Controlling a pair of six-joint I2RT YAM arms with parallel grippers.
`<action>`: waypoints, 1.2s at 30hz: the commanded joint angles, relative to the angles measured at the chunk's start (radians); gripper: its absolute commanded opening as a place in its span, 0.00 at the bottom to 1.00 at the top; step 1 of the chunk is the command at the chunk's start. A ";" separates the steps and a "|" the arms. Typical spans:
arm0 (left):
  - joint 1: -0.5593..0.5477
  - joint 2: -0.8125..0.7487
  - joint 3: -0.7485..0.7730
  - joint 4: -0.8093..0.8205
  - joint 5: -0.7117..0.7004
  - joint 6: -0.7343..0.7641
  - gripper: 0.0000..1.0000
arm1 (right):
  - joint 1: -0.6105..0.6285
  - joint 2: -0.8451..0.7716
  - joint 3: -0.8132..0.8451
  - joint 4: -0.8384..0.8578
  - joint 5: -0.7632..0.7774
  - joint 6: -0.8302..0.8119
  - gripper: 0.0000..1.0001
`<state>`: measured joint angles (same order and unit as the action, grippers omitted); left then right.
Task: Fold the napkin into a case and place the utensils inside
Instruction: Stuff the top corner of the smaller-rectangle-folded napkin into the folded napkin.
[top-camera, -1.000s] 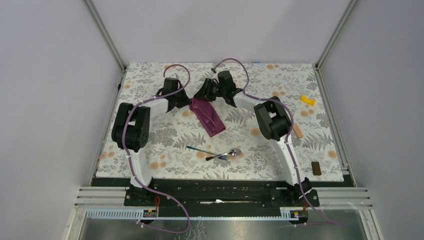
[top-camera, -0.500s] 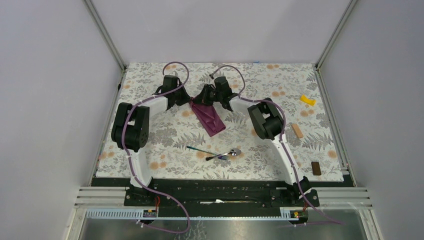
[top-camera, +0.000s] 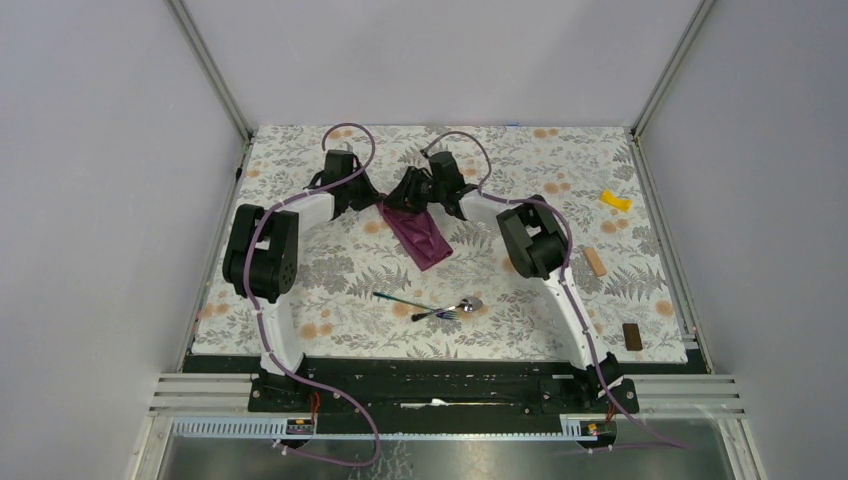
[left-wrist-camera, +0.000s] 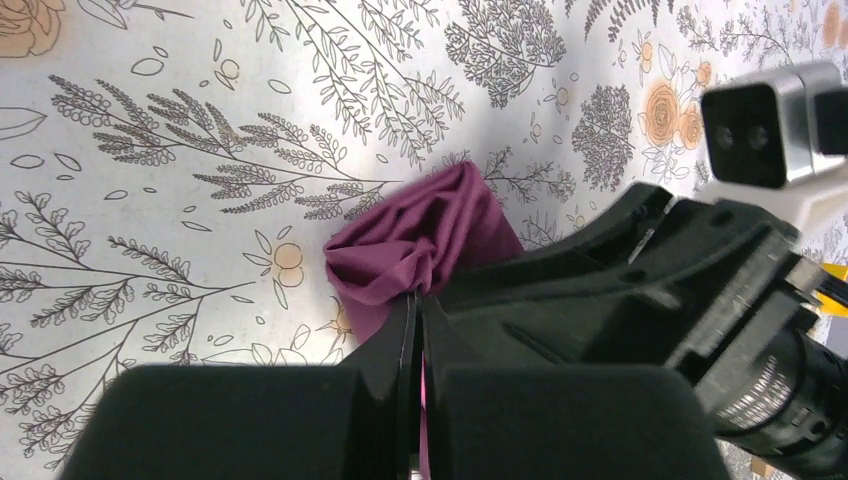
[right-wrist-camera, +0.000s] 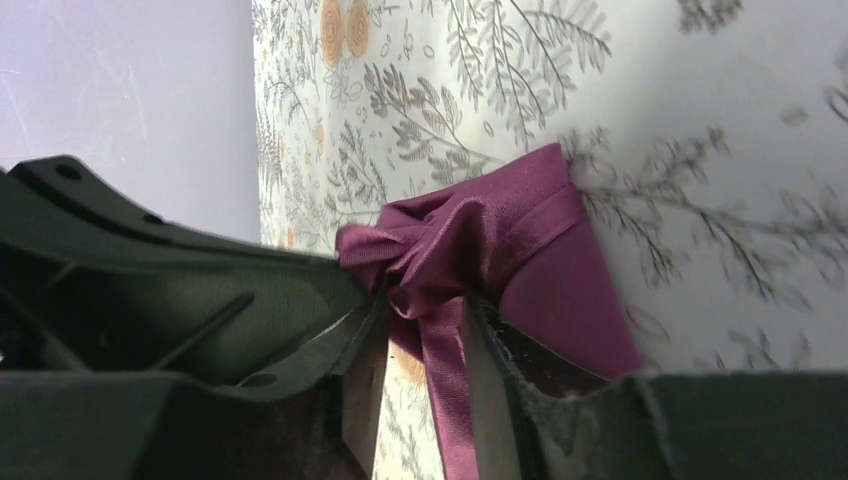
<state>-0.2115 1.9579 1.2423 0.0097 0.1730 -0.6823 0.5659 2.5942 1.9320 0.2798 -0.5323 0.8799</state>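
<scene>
The dark purple napkin (top-camera: 420, 237) lies as a narrow folded oblong on the floral cloth, far centre. Its far end is bunched (left-wrist-camera: 420, 240) (right-wrist-camera: 500, 240). My left gripper (top-camera: 378, 203) (left-wrist-camera: 418, 300) is shut on that bunched end, pinching a thin layer. My right gripper (top-camera: 405, 200) (right-wrist-camera: 425, 320) faces it from the right, close beside it. Its jaws stand apart, with a strip of napkin hanging between them and a gap beside it. The spoon (top-camera: 462, 305) and the bluish-handled utensil (top-camera: 400, 299) lie together on the cloth, nearer the arm bases.
A yellow piece (top-camera: 614, 200) lies at the far right. A tan block (top-camera: 595, 262) sits beside the right arm's elbow and a small brown block (top-camera: 631, 336) near the right front edge. Grey walls close in the table on three sides.
The right arm has lowered its gripper close beside the left one at the napkin's far end. The napkin lies slightly flatter. The left arm has barely moved.
</scene>
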 joint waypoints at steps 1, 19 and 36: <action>0.009 0.010 0.042 0.022 0.005 0.006 0.00 | -0.026 -0.167 -0.116 0.009 -0.067 0.013 0.44; 0.012 0.015 0.054 0.018 0.044 0.008 0.00 | -0.027 -0.121 -0.087 -0.048 -0.057 -0.119 0.23; 0.008 0.055 0.065 0.027 0.054 -0.015 0.00 | 0.009 -0.122 -0.004 -0.074 -0.027 -0.087 0.29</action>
<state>-0.1947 1.9945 1.2732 0.0013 0.2108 -0.6949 0.5819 2.6251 1.9995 0.2291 -0.5343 0.8333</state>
